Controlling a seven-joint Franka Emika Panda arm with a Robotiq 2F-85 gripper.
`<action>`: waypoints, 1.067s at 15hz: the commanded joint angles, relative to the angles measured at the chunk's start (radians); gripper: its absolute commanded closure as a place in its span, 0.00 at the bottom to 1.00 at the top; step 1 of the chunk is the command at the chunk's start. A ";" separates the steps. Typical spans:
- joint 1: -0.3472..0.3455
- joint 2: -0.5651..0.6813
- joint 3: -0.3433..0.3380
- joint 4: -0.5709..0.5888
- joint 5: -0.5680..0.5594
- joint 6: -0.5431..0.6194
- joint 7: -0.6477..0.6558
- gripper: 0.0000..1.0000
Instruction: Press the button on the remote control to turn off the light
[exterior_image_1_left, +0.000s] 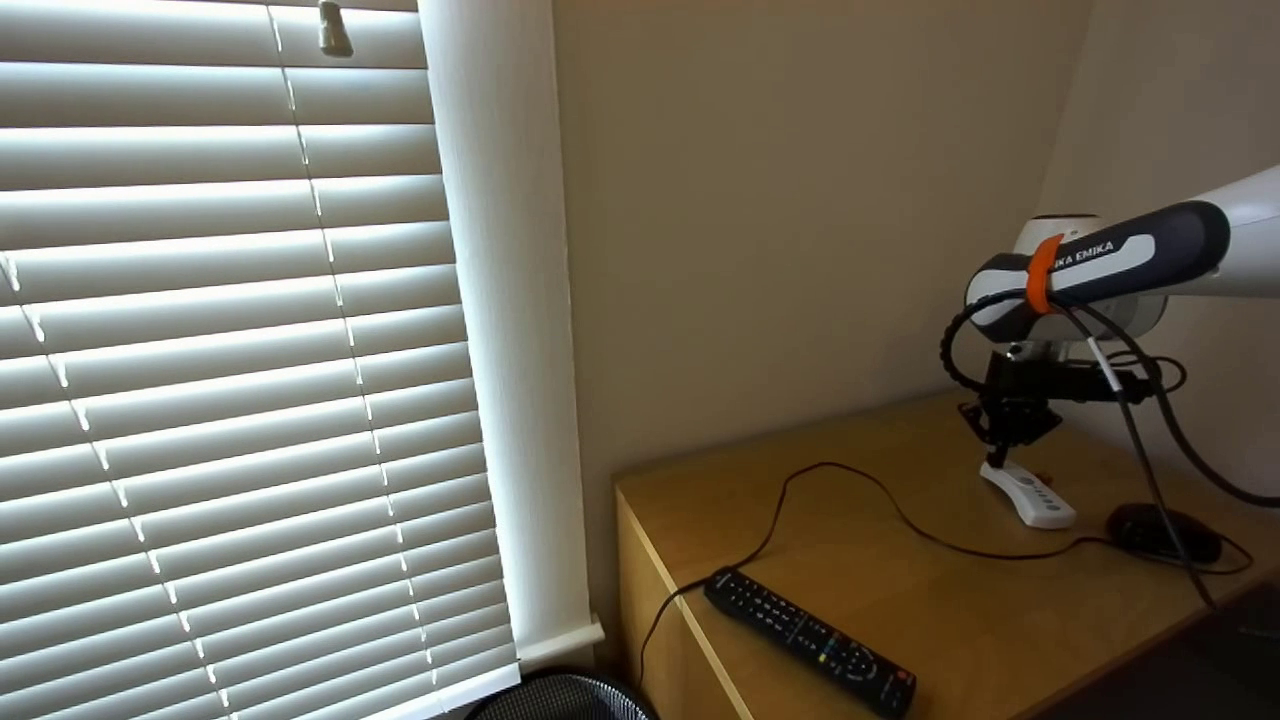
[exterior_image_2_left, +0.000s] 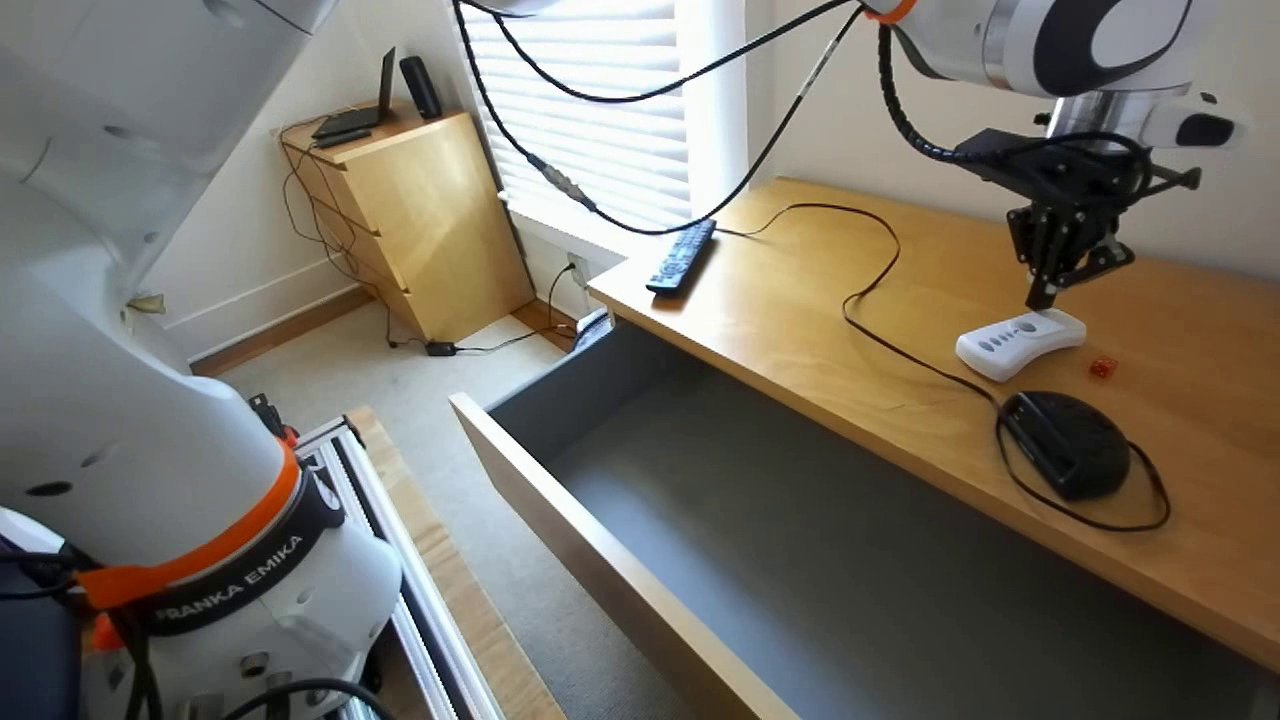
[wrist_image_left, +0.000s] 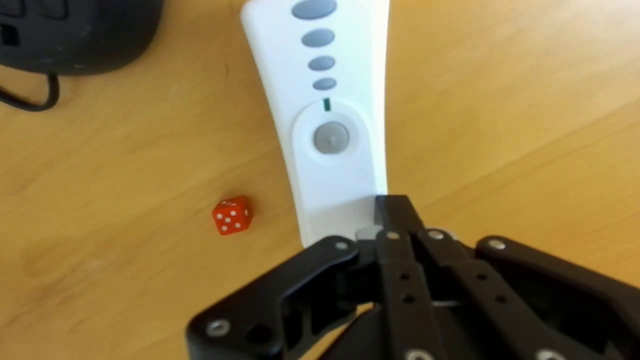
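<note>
1. In an exterior view the arm (exterior_image_1_left: 1110, 262) comes in from the right, its wrist turned so the claw (exterior_image_2_left: 1041, 297) points down.
2. The white remote (exterior_image_2_left: 1022, 343) lies buttons up on the wooden top (exterior_image_2_left: 800, 290), just below the claw.
3. Near it sit a red die (wrist_image_left: 232, 215) and a dark mouse-like thing (exterior_image_2_left: 1068, 445) looped by a cord (exterior_image_2_left: 897, 243); a black remote (exterior_image_2_left: 683, 255) lies well apart, by the edge.
4. A drawer (exterior_image_2_left: 600, 563) stands out beneath the top; blinds (exterior_image_1_left: 250, 290) hang alongside.
5. The claw's fingers (wrist_image_left: 397, 215) are together with nothing between them, tips over the white remote's end nearer its round button (wrist_image_left: 331, 137). Whether they touch it, I cannot tell.
</note>
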 joint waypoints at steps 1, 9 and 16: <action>0.067 -0.117 -0.034 -0.243 0.010 0.226 0.123 1.00; 0.266 -0.272 -0.173 -0.610 -0.068 0.573 0.476 1.00; 0.658 -0.398 -0.544 -0.963 -0.356 0.775 0.793 0.52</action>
